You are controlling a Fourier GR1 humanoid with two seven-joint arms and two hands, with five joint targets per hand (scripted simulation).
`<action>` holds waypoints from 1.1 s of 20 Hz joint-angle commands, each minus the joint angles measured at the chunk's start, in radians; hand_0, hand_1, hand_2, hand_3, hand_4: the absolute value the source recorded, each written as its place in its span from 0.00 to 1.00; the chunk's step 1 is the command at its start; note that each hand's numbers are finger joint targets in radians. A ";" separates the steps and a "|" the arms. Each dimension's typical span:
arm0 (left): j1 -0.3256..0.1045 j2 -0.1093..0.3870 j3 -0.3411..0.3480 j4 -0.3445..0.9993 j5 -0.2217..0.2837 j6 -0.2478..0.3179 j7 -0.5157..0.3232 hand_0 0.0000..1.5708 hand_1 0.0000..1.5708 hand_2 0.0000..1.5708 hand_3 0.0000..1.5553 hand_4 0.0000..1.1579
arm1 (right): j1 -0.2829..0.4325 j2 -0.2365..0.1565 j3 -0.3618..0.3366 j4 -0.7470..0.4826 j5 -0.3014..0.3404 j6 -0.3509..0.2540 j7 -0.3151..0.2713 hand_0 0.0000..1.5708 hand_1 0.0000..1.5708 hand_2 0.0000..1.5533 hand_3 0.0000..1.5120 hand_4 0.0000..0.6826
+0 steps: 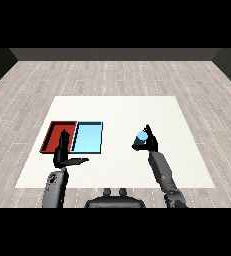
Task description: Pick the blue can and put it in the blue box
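- I have the right hand (149,141) right of the frame's centre, with its grey forearm (163,175) rising steeply from the lower right and leaning a little toward the left.
- That hand is curled round the blue can (141,138); the can's pale round end faces up and to the left, and its body looks tilted rather than upright.
- One finger (148,128) sticks up above the can's top, while the others wrap the can's side.
- I can't tell from this view whether the can is touching the white table (187,170) or is held just off it.
- The light blue tray (88,138) lies left of centre, well apart from the can, with bare table between them.
- The red tray (56,136) lies just beside the blue one, touching it along its left edge.
- My left hand (63,152) is at the lower left, with its forearm (54,189) nearly vertical beneath it.
- Its fingers are straight and point up the frame, overlapping the near edge of the red tray; the thumb (79,161) juts out to the right. It holds nothing.
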 commanded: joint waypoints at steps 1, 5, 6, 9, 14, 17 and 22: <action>-0.014 -0.006 0.003 0.001 0.018 -0.003 0.020 0.00 0.00 0.00 0.00 0.00 | -0.082 -0.036 -0.038 0.190 -0.012 0.062 -0.088 0.00 0.00 0.00 0.00 0.00; 0.085 -0.028 -0.062 -0.129 -0.029 0.015 0.050 0.00 0.00 0.00 0.00 0.00 | -0.076 0.007 -0.016 0.126 -0.011 0.009 -0.069 0.00 0.00 0.00 0.00 0.00; 0.007 0.019 0.015 -0.071 0.013 -0.003 0.062 0.00 0.00 0.00 0.00 0.00 | -0.063 0.023 -0.004 0.065 -0.023 -0.010 -0.005 0.00 0.00 0.00 0.00 0.00; -0.006 -0.024 -0.016 0.069 -0.006 -0.010 -0.084 0.00 0.00 0.00 0.00 0.00 | -0.097 -0.021 -0.003 0.079 -0.010 -0.010 0.031 0.00 0.00 0.00 0.00 0.00; 0.022 0.007 0.004 -0.010 0.025 -0.031 0.001 0.00 0.00 0.00 0.00 0.00 | -0.029 -0.018 -0.008 0.053 -0.030 0.000 -0.014 0.00 0.00 0.00 0.00 0.00; 0.006 -0.009 -0.010 0.004 0.002 -0.009 -0.017 0.00 0.00 0.00 0.00 0.00 | -0.118 0.015 -0.003 0.188 0.038 -0.153 -0.044 0.68 0.68 0.79 0.78 0.00; -0.006 -0.010 -0.001 0.073 -0.002 -0.013 -0.066 0.00 0.00 0.00 0.00 0.00 | -0.144 -0.003 -0.041 0.260 0.020 -0.184 -0.068 0.94 0.94 0.94 0.95 0.81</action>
